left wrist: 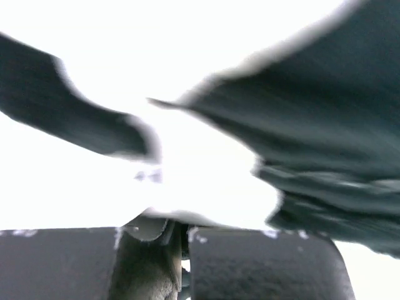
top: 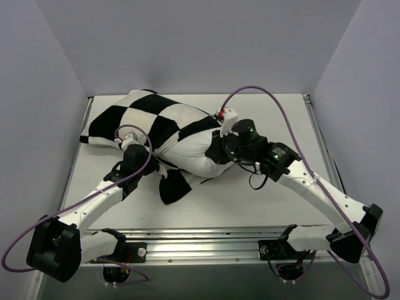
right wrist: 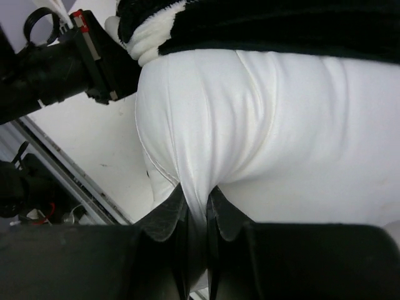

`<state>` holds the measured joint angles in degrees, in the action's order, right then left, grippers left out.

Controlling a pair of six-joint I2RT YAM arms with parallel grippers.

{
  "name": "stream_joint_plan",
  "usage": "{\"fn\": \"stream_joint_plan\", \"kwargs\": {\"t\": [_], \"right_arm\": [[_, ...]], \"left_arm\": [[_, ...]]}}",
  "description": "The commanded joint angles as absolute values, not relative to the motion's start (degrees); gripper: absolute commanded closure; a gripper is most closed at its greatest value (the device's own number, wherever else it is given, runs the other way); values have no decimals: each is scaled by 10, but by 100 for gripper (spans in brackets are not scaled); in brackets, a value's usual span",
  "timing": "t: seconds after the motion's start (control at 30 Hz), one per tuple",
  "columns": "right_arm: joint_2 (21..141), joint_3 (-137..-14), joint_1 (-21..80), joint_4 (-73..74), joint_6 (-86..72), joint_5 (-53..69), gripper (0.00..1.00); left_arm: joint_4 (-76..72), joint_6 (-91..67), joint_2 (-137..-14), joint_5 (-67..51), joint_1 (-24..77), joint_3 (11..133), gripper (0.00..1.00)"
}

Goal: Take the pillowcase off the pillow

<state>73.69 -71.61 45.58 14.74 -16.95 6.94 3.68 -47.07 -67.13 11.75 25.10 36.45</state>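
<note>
The black-and-white checkered pillowcase (top: pixel 150 119) lies slantwise across the table from the far left to the middle, still covering most of the pillow. The pillow's plain white end (top: pixel 195 153) sticks out at its right. My left gripper (top: pixel 145 164) sits at the cover's near edge; in its wrist view the fingers (left wrist: pixel 184 231) are closed on a fold of the blurred pillowcase (left wrist: pixel 312 125). My right gripper (top: pixel 212 153) pinches a fold of the white pillow (right wrist: pixel 262 125) between its shut fingers (right wrist: pixel 206 197). The cover's black edge (right wrist: pixel 281 25) shows above.
A loose checkered flap (top: pixel 172 184) lies on the white table (top: pixel 262 206) in front of the pillow. Grey walls stand on three sides. A metal rail (top: pixel 200 240) runs along the near edge. Purple cables (top: pixel 275 103) loop over both arms.
</note>
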Motion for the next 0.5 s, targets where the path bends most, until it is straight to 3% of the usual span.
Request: {"fn": "stream_joint_plan", "kwargs": {"t": [0.0, 0.2, 0.33, 0.43, 0.47], "right_arm": [[639, -783, 418, 188, -145, 143, 100], [582, -798, 406, 234, -115, 232, 100], [582, -752, 408, 231, -106, 329, 100], [598, -692, 410, 198, -125, 365, 100], [605, -680, 410, 182, -129, 377, 93]], "left_arm": [[94, -516, -676, 240, 207, 370, 98], [73, -562, -742, 304, 171, 393, 98], [60, -543, -792, 246, 162, 434, 97], [65, -526, -780, 188, 162, 439, 90], [74, -514, -767, 171, 162, 439, 86]]}}
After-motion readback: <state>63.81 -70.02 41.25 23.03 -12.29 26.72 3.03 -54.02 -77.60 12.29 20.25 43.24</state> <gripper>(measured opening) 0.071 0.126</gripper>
